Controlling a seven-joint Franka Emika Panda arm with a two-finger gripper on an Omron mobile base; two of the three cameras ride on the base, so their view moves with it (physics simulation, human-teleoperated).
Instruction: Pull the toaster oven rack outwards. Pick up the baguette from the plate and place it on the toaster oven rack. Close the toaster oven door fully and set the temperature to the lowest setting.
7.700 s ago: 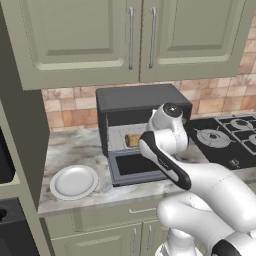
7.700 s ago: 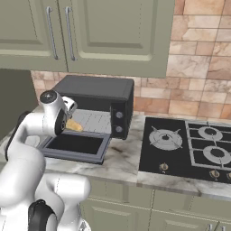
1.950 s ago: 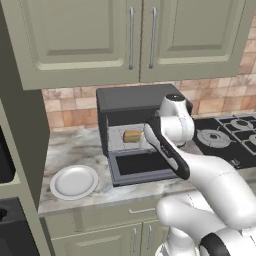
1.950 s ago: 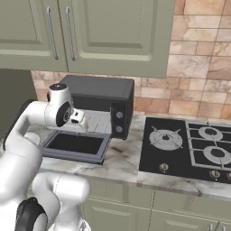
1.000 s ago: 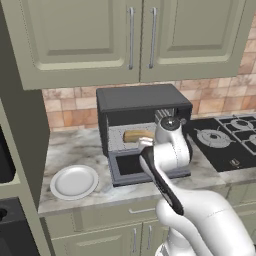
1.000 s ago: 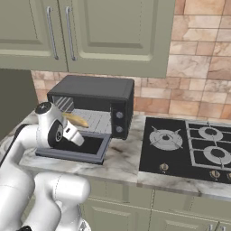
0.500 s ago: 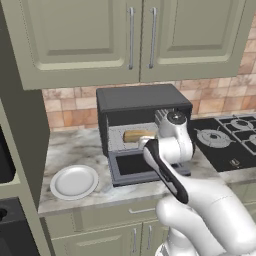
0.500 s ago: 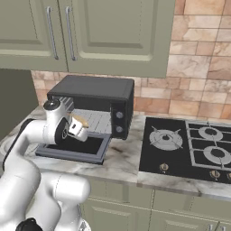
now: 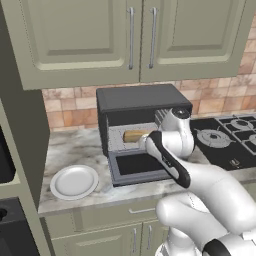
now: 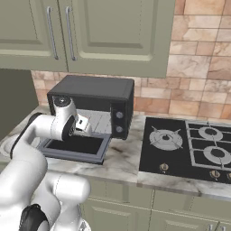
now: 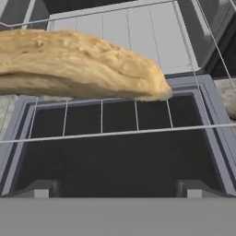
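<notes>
Baguette (image 11: 78,67) lies on the pulled-out toaster oven rack (image 11: 138,131); gripper (image 11: 117,189) wide, empty.
Next: lift the toaster oven door (image 9: 137,167), at the gripper's 6 o'clock, shut.

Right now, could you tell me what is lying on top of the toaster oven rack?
The baguette lies across the toaster oven rack, above the open toaster oven door. Its left end runs past the hand view's edge, so that end cannot be seen.

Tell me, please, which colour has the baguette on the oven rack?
Golden tan, with a paler underside; the baguette shows best in the hand view.
</notes>
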